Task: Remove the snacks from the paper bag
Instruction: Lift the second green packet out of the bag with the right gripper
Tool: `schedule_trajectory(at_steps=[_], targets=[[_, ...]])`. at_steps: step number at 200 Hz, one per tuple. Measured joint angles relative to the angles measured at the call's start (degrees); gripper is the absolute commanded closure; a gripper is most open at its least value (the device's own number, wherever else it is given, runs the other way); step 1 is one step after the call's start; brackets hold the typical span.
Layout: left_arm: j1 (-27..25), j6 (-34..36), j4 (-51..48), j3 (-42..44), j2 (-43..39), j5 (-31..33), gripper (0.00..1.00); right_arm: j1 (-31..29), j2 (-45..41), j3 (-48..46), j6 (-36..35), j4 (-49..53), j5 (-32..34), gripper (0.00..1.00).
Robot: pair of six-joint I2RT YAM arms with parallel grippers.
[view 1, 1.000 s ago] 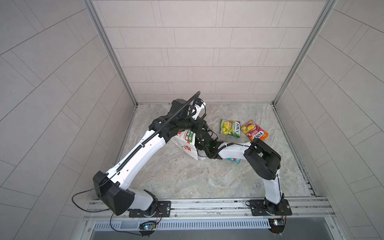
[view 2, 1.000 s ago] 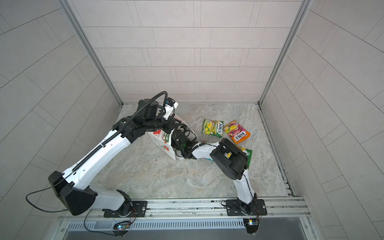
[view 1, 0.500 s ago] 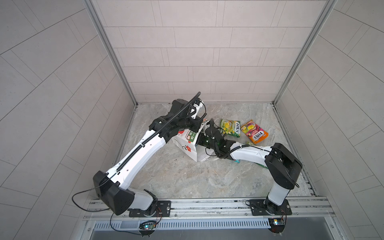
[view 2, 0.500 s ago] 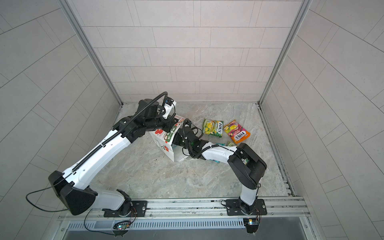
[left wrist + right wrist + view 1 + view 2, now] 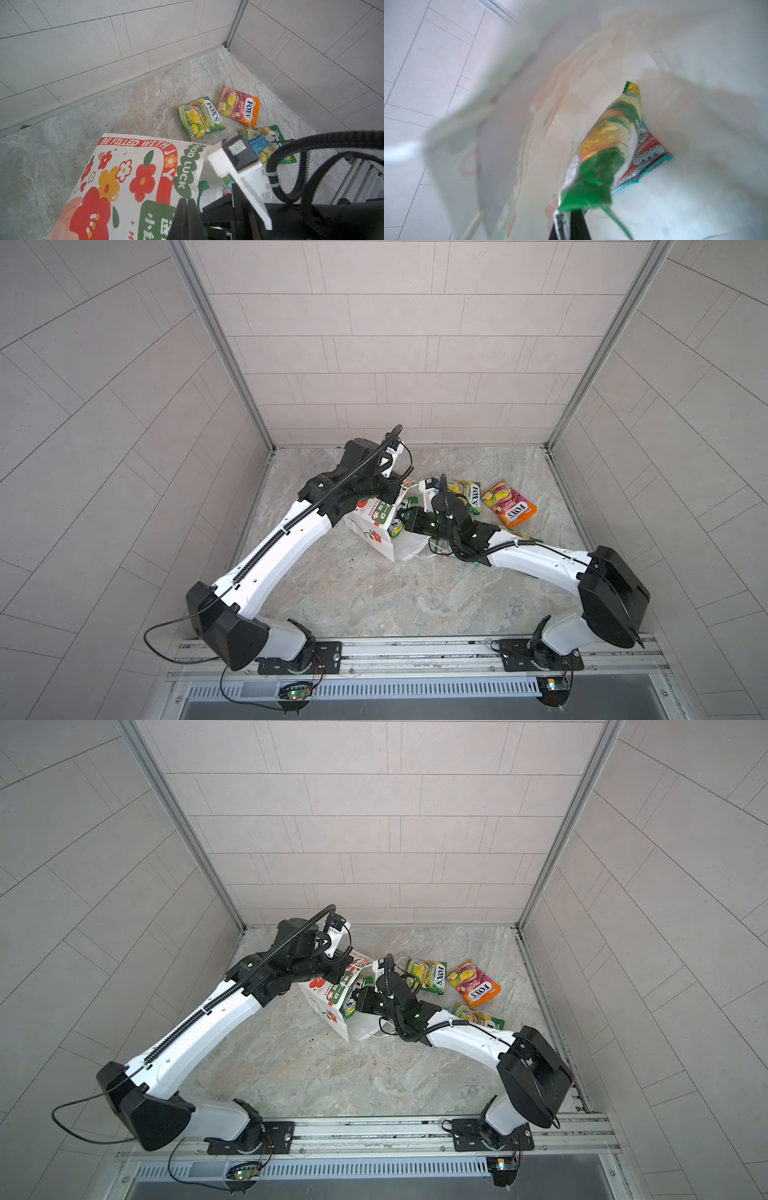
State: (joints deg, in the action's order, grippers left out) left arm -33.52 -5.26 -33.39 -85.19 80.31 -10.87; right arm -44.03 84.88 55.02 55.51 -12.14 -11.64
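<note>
The white paper bag (image 5: 376, 526) (image 5: 328, 1006) (image 5: 128, 176) with red flower print lies tipped over, its mouth to the right. My left gripper (image 5: 187, 200) (image 5: 395, 492) is shut on the bag's upper rim. My right gripper (image 5: 571, 216) (image 5: 405, 519) (image 5: 357, 1000) is at the bag's mouth, shut on the corner of a green-yellow snack pouch (image 5: 608, 145). A teal-red pouch (image 5: 648, 158) lies deeper inside. On the floor outside lie a green-yellow pouch (image 5: 467, 495) (image 5: 200, 117), an orange-pink pouch (image 5: 509, 504) (image 5: 239, 106) and another green-yellow pouch (image 5: 478, 1017) (image 5: 268, 143).
Tiled walls close in the marble floor (image 5: 374, 593) at the back and on both sides. The right arm (image 5: 536, 560) lies low across the floor beside the third pouch. A metal rail (image 5: 415, 651) with both arm bases runs along the front.
The right arm's elbow has swung out to the right and dropped low, while its gripper stays at the bag's mouth. The left gripper keeps its hold on the rim.
</note>
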Motion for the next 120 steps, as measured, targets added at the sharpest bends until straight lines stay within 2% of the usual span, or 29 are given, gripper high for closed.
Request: schedule_trajectory(at_steps=[76,120], targets=[[0.0,0.39,-0.39,0.0,-0.13,0.98,1.0,0.22,-13.57,0.37,-8.61,12.48,-2.58,1.0],[0.0,0.66,-0.39,0.0,-0.13,1.11,1.0,0.7,-23.85,1.51,-14.91,22.77,-1.62,1.0]])
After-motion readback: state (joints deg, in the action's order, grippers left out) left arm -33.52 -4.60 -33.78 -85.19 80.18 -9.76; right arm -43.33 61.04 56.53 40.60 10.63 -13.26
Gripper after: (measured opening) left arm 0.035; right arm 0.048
